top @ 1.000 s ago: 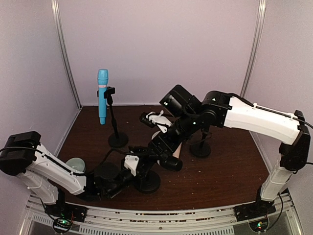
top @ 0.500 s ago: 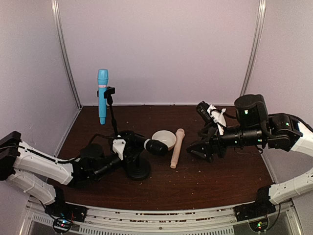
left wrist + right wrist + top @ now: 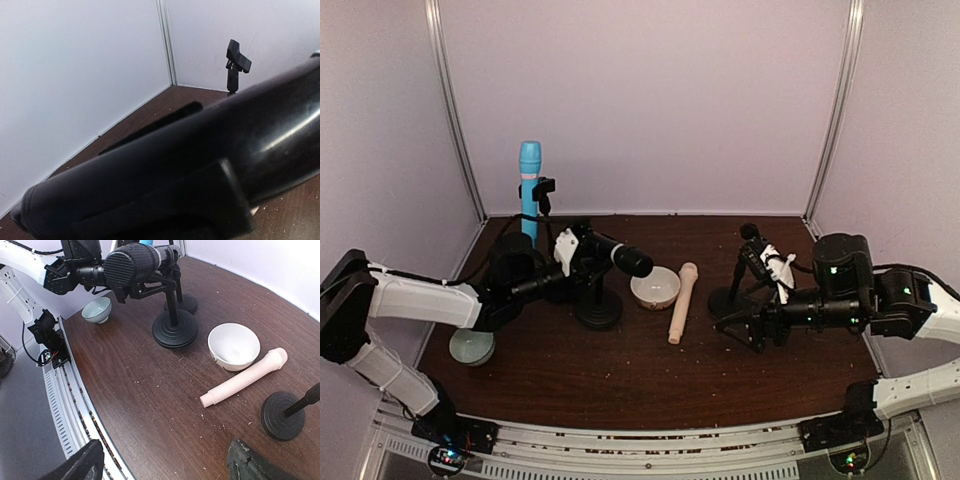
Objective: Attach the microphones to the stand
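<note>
The light blue microphone (image 3: 529, 190) stands upright in the clip of the back-left stand. My left gripper (image 3: 576, 260) is shut on the black microphone (image 3: 620, 258), holding it nearly level at the top of the middle stand (image 3: 597, 310). That microphone fills the left wrist view (image 3: 200, 145) and shows in the right wrist view (image 3: 135, 262). The cream-pink microphone (image 3: 682, 300) lies on the table beside a white bowl and shows in the right wrist view (image 3: 245, 377). My right gripper (image 3: 740, 328) is open and empty, over the table (image 3: 170, 465).
A white bowl (image 3: 655, 287) sits between the middle stand and the cream-pink microphone. A pale green bowl (image 3: 472, 347) sits at the left front. The right stand (image 3: 732, 298) has an empty clip, behind my right gripper. Walls close the back and sides.
My left gripper has moved the black microphone back together with the middle stand, whose base now sits further back. My right arm has drawn slightly right.
</note>
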`<state>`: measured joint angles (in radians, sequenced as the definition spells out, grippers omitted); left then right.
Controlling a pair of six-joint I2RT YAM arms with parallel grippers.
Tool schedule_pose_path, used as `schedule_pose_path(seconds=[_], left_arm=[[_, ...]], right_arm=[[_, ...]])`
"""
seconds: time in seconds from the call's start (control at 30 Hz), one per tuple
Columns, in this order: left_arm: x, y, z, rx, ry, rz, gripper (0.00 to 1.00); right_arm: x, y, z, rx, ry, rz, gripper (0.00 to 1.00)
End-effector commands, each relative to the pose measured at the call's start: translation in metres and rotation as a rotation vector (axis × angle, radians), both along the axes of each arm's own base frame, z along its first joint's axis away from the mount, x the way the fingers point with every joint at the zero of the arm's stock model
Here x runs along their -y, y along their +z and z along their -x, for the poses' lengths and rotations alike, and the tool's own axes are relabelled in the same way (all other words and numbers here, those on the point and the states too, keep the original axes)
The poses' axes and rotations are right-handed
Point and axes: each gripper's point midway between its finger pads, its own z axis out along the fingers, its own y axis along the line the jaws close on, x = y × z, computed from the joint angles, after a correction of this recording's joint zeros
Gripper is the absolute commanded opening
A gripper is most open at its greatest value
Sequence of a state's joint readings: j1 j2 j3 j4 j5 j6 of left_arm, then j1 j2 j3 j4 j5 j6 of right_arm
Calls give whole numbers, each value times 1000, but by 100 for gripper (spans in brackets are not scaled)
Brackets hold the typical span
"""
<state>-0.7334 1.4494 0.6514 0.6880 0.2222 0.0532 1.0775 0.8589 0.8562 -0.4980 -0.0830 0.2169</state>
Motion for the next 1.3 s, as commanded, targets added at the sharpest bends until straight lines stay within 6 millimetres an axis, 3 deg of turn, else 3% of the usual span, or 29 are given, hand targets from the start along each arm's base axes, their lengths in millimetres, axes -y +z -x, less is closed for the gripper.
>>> schedule_pose_path(seconds=[0.0,0.23,0.47,0.77,1.0,1.1,1.27], left_arm=[[14,54,-15,136,-96,123,0],[25,38,-55,144,-39,85,0],[17,33,-93,161,53,111,0],[10,28,-116,182,129,139,1],[7,10,-116,106,144,140,18],[-4,9,-117,84,202,148,31],[-22,-9,-110,11,279,145,44]], right_arm=[[3,3,-5,14,-35,-26,85],[3,-9,-3,-12,-29,0,82],[3,-12,-2,-20,-26,12,80],[-1,-11,-1,-42,-18,7,79],[-5,-7,1,-50,-7,0,80],[-6,-5,2,-51,1,-4,80],[-7,1,6,-61,14,-28,80]])
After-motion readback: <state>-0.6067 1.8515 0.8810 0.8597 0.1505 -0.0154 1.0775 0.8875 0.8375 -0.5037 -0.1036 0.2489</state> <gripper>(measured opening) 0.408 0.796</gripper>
